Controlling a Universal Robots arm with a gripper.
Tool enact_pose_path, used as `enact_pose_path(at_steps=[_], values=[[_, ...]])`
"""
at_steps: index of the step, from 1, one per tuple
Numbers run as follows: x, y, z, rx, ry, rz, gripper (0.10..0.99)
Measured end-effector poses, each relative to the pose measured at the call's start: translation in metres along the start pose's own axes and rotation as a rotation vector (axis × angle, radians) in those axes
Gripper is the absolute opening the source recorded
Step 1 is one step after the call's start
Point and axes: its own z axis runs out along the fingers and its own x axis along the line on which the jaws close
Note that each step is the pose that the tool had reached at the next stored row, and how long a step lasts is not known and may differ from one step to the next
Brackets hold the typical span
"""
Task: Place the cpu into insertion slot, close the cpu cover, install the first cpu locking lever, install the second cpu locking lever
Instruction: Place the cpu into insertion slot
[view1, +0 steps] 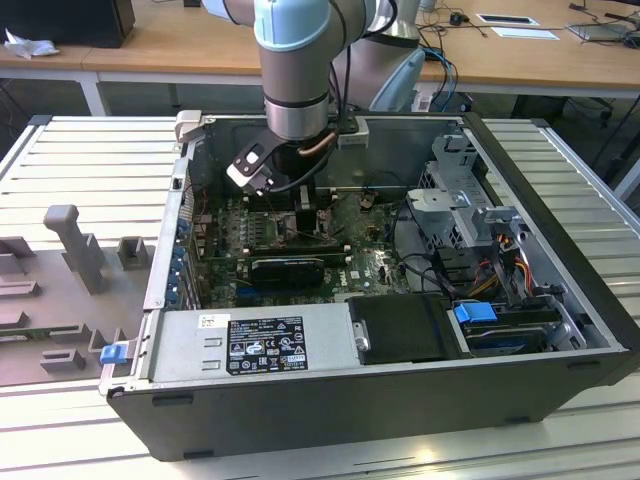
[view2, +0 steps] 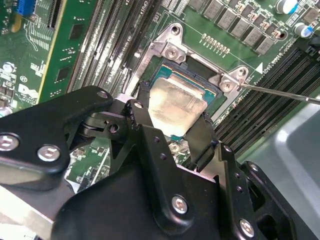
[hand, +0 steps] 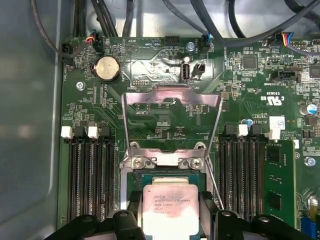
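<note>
- The gripper (view2: 174, 111) grasps the cpu (view2: 177, 102), one black finger (view2: 141, 102) against each side.
- The cpu is at the insertion slot (hand: 150, 176); I cannot tell whether it is fully seated.
- The cpu cover (hand: 170, 96) stands swung open beside the slot.

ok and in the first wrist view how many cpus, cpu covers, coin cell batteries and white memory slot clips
cpu: 1
cpu cover: 1
coin cell battery: 1
white memory slot clips: 4
total: 7
</note>
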Motion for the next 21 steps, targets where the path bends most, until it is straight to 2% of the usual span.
enact_pose_path(at_steps=[5,6,7,12,21], values=[[0.0000,-0.0001,0.0007,0.000,-0.0022,0.000,0.541],[0.0000,-0.0001,0.0007,0.000,-0.0028,0.000,0.553],[0.0000,-0.0001,0.0006,0.000,-0.0033,0.000,0.616],[0.0007,-0.0001,0.0007,0.000,-0.0031,0.000,0.616],[0.0019,-0.0002,0.0018,0.000,0.0144,0.001,0.616]])
